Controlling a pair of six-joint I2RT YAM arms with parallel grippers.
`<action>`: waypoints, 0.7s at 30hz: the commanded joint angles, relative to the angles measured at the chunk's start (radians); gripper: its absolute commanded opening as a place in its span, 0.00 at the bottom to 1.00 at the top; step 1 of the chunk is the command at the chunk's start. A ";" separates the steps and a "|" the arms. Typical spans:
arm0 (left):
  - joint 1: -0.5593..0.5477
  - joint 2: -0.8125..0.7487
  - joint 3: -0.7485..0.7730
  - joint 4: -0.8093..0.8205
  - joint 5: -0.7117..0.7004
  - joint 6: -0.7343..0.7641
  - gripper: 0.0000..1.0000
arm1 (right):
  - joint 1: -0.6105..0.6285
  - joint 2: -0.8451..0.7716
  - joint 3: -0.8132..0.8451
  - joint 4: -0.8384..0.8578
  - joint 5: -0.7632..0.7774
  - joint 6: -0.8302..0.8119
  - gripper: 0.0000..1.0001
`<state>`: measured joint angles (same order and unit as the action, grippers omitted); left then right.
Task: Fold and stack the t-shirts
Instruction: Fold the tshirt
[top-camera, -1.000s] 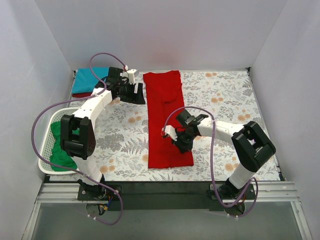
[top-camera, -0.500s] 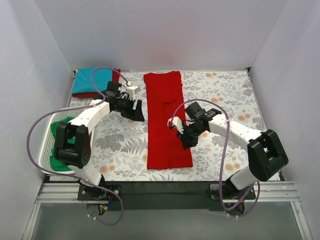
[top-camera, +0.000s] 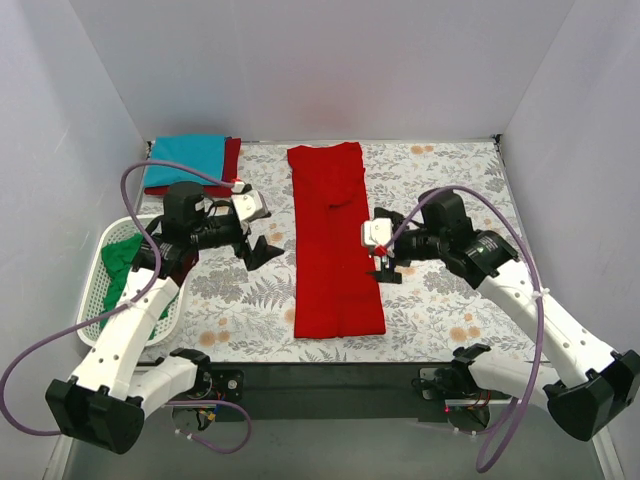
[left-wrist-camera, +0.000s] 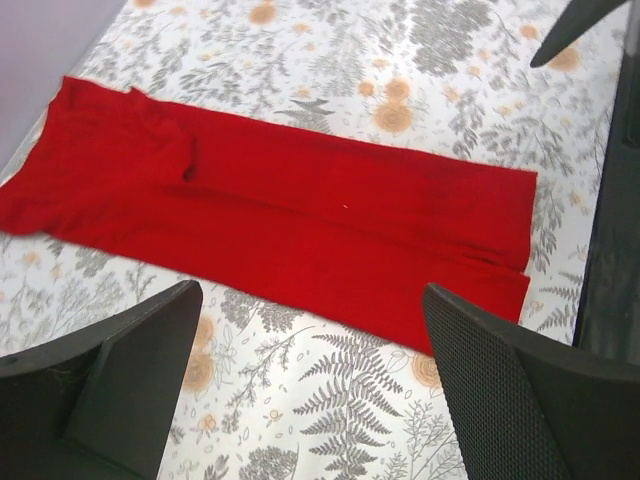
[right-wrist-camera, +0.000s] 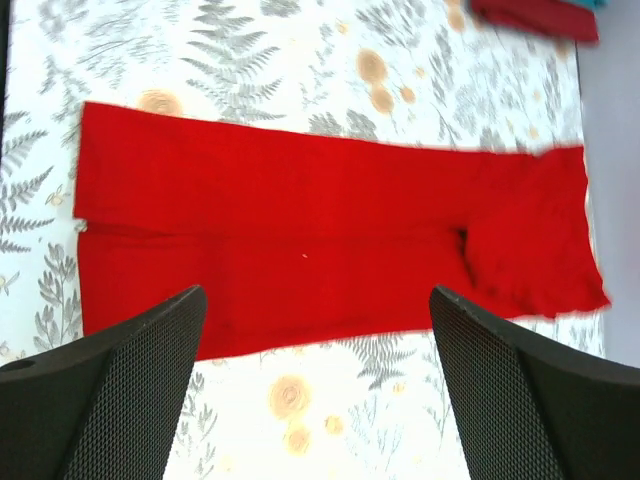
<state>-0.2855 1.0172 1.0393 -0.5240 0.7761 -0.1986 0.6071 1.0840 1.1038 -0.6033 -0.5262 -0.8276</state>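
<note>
A bright red t-shirt (top-camera: 335, 240) lies flat on the flowered tablecloth, folded lengthwise into a long narrow strip. It runs from the back of the table toward the front. My left gripper (top-camera: 268, 246) hovers left of the strip, open and empty. In the left wrist view the red t-shirt (left-wrist-camera: 280, 215) lies beyond the wide-apart left gripper (left-wrist-camera: 312, 290). My right gripper (top-camera: 384, 262) hovers just off the strip's right edge, also open and empty. The right wrist view has the red t-shirt (right-wrist-camera: 320, 250) stretched across, just past the right gripper (right-wrist-camera: 318, 292).
At the back left corner a folded teal t-shirt (top-camera: 185, 160) lies on a darker red t-shirt (top-camera: 232, 152). A white lattice basket (top-camera: 95, 300) at the left edge holds a green t-shirt (top-camera: 125, 262). White walls stand on three sides of the table.
The right gripper went from shut on the red shirt to open and drew back off its right edge. The left gripper came forward from the shirt's back end. Both arms lifted.
</note>
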 joint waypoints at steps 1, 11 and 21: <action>-0.009 0.034 -0.077 -0.108 0.175 0.264 0.92 | 0.013 -0.044 -0.131 0.036 -0.178 -0.223 0.98; -0.435 -0.060 -0.455 0.111 -0.130 0.232 0.85 | 0.155 0.030 -0.384 0.062 -0.008 -0.340 0.68; -0.601 0.096 -0.545 0.248 -0.311 0.205 0.49 | 0.269 -0.016 -0.604 0.178 0.050 -0.331 0.45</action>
<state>-0.8646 1.0817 0.5072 -0.3565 0.5503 0.0090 0.8433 1.0977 0.5362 -0.4911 -0.4976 -1.1580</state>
